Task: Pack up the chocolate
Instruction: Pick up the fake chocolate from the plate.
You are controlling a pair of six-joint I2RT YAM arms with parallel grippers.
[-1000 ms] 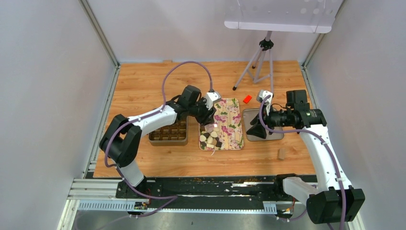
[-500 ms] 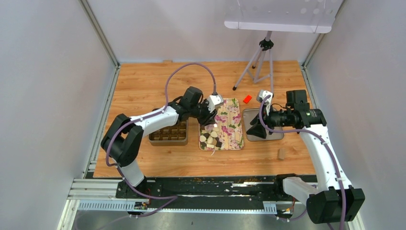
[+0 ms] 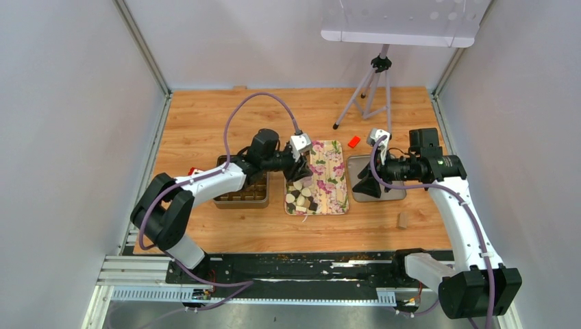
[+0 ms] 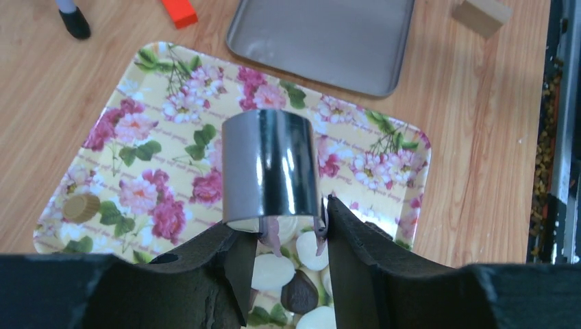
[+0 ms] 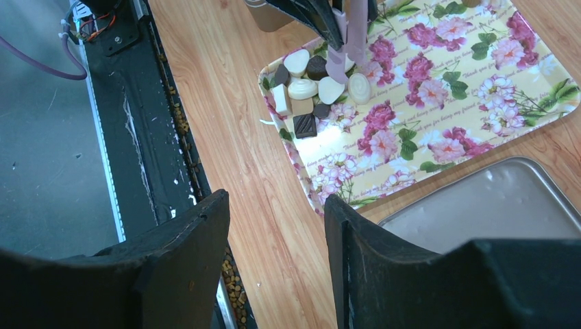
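The chocolate (image 3: 301,199) is a heap of dark, white and tan pieces at the near end of a floral tray (image 3: 329,171). My left gripper (image 3: 299,171) hovers over that heap, shut on shiny metal tongs (image 4: 270,168). In the left wrist view its fingers (image 4: 356,247) press the tong arms. The purple tong tips (image 5: 340,62) hang apart just above the white pieces (image 4: 274,271), with nothing pinched between them. One round tan piece (image 4: 81,205) lies alone on the tray. My right gripper (image 3: 363,186) stands open and empty over the grey metal tray's near-left corner.
A brown compartment box (image 3: 241,195) sits left of the floral tray, under my left forearm. A grey metal tray (image 3: 394,186) lies to the right. A red block (image 3: 353,142), a tan block (image 3: 403,219) and a tripod (image 3: 370,89) stand around it.
My left arm has swung its elbow and forearm leftward and nearer, over the box, while the tongs stay above the chocolate heap. The right arm has not moved.
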